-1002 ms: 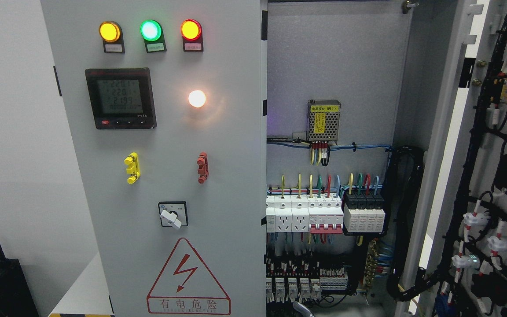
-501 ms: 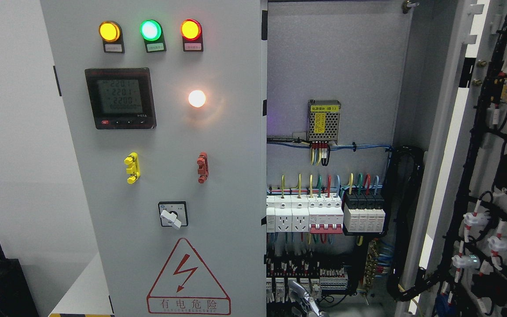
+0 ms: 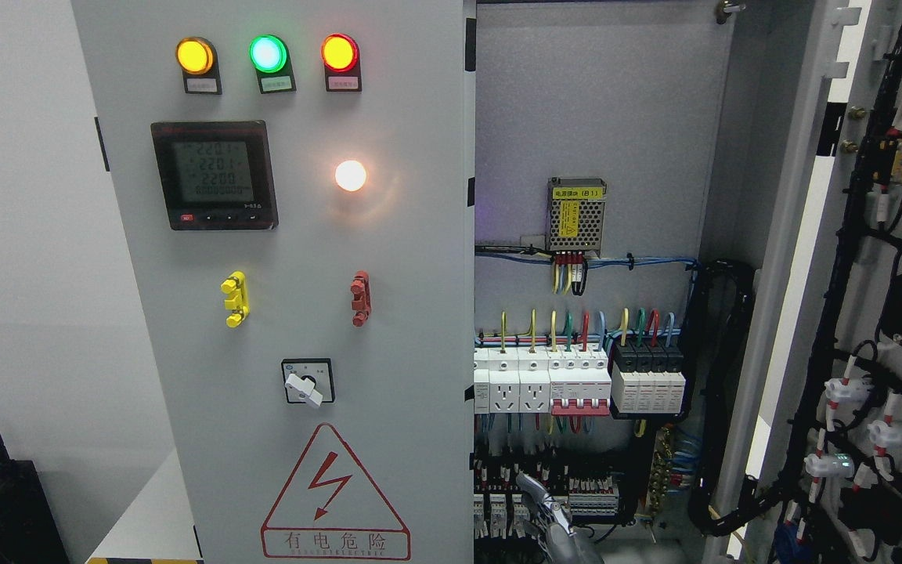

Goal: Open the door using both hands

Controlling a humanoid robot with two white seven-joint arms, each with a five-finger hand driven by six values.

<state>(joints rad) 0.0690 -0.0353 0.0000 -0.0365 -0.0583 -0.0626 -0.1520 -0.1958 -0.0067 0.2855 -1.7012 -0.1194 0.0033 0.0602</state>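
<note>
We face an electrical cabinet (image 3: 600, 117) whose right door (image 3: 889, 329) already hangs wide open at the right edge of the view, its inner face strung with black cable looms and white-capped lamp backs. The left door (image 3: 294, 329) stands closed, or nearly so, and covers the cabinet's left half; we cannot tell whether its latch is free.

Through the opening we see the grey back plate, with a small mesh-cased power supply (image 3: 576, 214) about midway up it, a row of white sockets and breakers (image 3: 568, 384) below that, and terminal blocks along the bottom edge.

On the left door's face, near its top edge, sit three lit indicator lamps (image 3: 267, 53) in amber, green and red. Under them is a digital meter (image 3: 214, 174), with a glowing white lamp (image 3: 350, 175) to its right. Lower down come a yellow clip, a red clip, a rotary switch (image 3: 308, 383) and the red high-voltage warning triangle (image 3: 333, 493) at the bottom edge.

A metal-grey hand (image 3: 553, 521) rises from the bottom edge just right of the left door's free edge, in front of the terminal blocks. We cannot see which side its arm enters from. It appears to hold nothing, and we cannot tell how its digits are set.

We judge the task about half done: one leaf is open, the left leaf is yet to be swung out.
</note>
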